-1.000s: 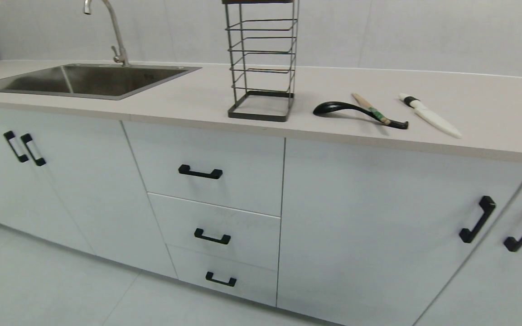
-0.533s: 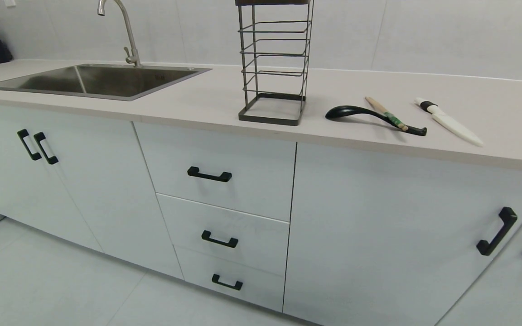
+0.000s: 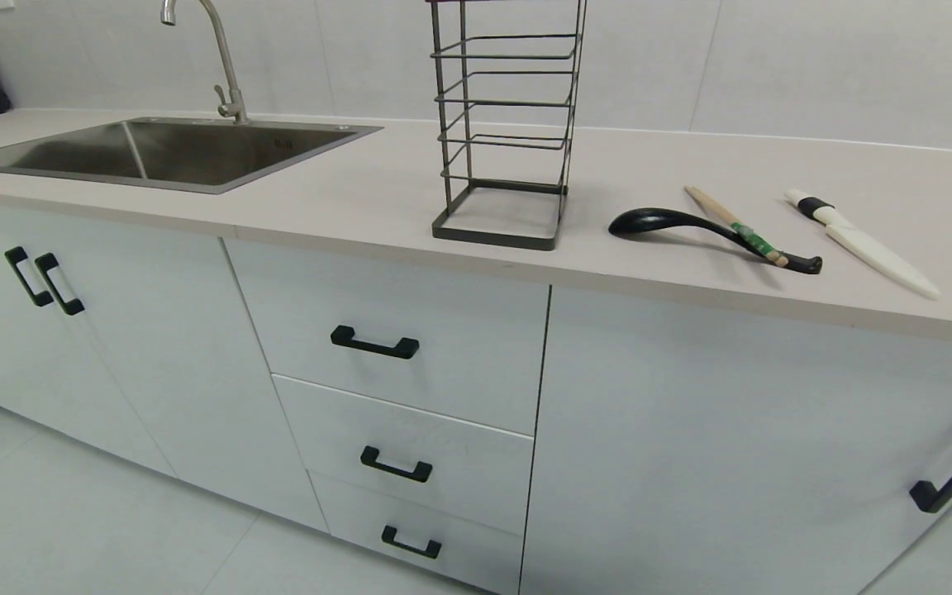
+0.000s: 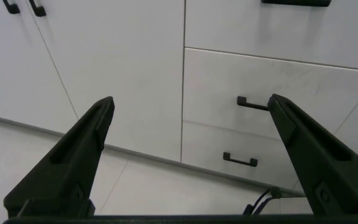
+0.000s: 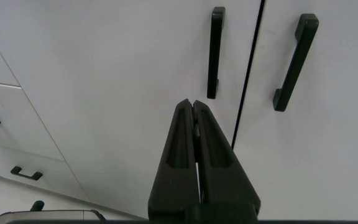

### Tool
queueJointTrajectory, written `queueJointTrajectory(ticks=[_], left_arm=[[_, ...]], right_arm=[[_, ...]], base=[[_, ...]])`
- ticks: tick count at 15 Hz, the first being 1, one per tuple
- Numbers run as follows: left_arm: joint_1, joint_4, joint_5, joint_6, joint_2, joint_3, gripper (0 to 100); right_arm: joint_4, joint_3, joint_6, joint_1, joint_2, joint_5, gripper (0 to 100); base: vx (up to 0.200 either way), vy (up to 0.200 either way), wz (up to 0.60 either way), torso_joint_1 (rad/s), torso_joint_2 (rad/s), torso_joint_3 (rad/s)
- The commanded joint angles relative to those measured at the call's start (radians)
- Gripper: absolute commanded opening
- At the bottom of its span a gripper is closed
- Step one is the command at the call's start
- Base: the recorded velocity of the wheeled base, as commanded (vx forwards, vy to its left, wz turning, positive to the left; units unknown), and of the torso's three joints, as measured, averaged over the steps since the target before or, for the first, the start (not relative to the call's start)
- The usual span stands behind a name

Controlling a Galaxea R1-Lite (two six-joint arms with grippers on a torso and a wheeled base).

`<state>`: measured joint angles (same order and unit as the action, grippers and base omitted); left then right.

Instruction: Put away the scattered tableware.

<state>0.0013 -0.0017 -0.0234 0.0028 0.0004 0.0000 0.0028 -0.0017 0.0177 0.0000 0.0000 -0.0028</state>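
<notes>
- The black ladle (image 3: pixel 695 225) lies on the countertop (image 3: pixel 360 186), to the right of the wire rack (image 3: pixel 505 124). Its long axis runs left to right. The bowl points left toward the rack, and the handle end sits farther right and slightly nearer the counter edge.
- The wooden stick (image 3: pixel 732 223), which has a green band, runs from far-left to near-right. Its near end meets the ladle handle close to that handle's tip.
- The white knife (image 3: pixel 860 243) lies just right of the stick, apart from it. Its black-banded end is far-left and its tapered end points near-right.
- The rack stands upright between the sink (image 3: pixel 162 149) and the 3 utensils. The faucet (image 3: pixel 216 54) rises behind the sink.
- The head view shows the countertop, the tableware, 3 stacked drawers (image 3: pixel 393 413) and the cabinet doors.
- The left wrist view shows the left gripper (image 4: pixel 191 102) in front of the lower drawer fronts, above the floor.
- The right wrist view shows the right gripper (image 5: pixel 192 106) facing a cabinet front with 2 vertical door handles (image 5: pixel 216 53).
- Left gripper: fingers spread wide, holding nothing and touching nothing.
- Right gripper: fingers pressed together tip to tip, with nothing between them.
</notes>
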Motion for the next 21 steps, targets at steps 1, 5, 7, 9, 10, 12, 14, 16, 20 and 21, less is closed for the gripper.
queueJointTrajectory(ticks=[1, 5, 7, 9, 10, 12, 14, 16, 20, 21], left_arm=[[0.0, 0.0, -0.004, 0.003, 0.001, 0.0, 100], [0.014, -0.253, -0.086, 0.04, 0.062, -0.138, 100], [-0.009, -0.19, -0.115, 0.036, 0.079, -0.147, 100], [-0.046, -0.169, -0.191, 0.033, 0.176, -0.196, 100], [-0.063, -0.17, -0.228, 0.039, 0.254, -0.235, 100], [-0.092, -0.176, -0.286, 0.095, 0.397, -0.298, 100], [-0.119, -0.178, -0.332, 0.304, 0.523, -0.311, 100], [-0.147, -0.173, -0.363, 0.456, 0.609, -0.313, 100], [-0.222, -0.17, -0.368, 0.709, 0.826, -0.31, 100], [-0.273, -0.172, -0.36, 0.767, 0.879, -0.31, 100]], right_arm=[[0.0, 0.0, 0.001, 0.0, 0.002, 0.0, 0], [0.0, 0.0, 0.004, 0.0, 0.0, 0.007, 0], [0.0, 0.0, 0.004, 0.0, 0.0, 0.009, 0], [0.0, 0.0, 0.004, 0.0, 0.0, 0.007, 0], [0.0, 0.0, 0.004, 0.0, 0.0, 0.007, 0], [0.0, 0.0, 0.004, 0.0, 0.0, 0.007, 0], [0.0, 0.0, 0.004, 0.0, 0.0, 0.007, 0], [0.0, 0.0, 0.004, 0.0, 0.0, 0.007, 0], [0.0, 0.0, 0.004, 0.0, 0.0, 0.007, 0], [0.0, 0.0, 0.004, 0.0, 0.0, 0.007, 0]], base=[[0.0, 0.0, 0.0, 0.0, 0.0, 0.0], [0.0, 0.0, 0.0, 0.0, 0.0, 0.0], [0.0, 0.0, 0.0, 0.0, 0.0, 0.0], [0.0, 0.0, 0.0, 0.0, 0.0, 0.0], [0.0, 0.0, 0.0, 0.0, 0.0, 0.0], [0.0, 0.0, 0.0, 0.0, 0.0, 0.0], [0.0, 0.0, 0.0, 0.0, 0.0, 0.0], [0.0, 0.0, 0.0, 0.0, 0.0, 0.0], [0.0, 0.0, 0.0, 0.0, 0.0, 0.0], [0.0, 0.0, 0.0, 0.0, 0.0, 0.0]])
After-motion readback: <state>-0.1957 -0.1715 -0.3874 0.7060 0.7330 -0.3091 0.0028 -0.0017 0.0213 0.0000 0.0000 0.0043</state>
